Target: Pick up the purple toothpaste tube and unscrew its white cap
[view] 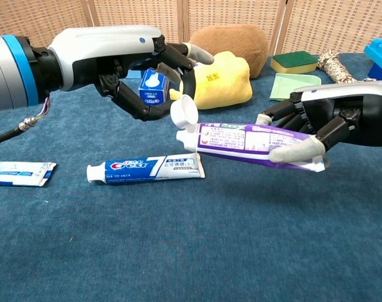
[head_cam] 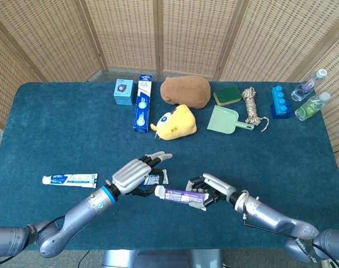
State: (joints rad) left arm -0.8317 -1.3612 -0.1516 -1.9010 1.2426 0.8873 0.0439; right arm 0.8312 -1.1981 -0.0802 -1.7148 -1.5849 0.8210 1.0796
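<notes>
my right robot hand (view: 332, 123) grips the purple toothpaste tube (view: 253, 139) by its tail, holding it level above the blue worktop (view: 241, 239). its white cap (view: 184, 114) (flipped up) sits just beside my left robot hand (view: 124, 60), whose fingers (view: 197, 53) curl loosely, holding nothing. a blue toothpaste tube (view: 146, 168) lies below.

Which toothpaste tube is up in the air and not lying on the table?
The purple toothpaste tube. The right robot hand holds it above the cloth, while the blue-and-white tube lies flat on the table.
</notes>
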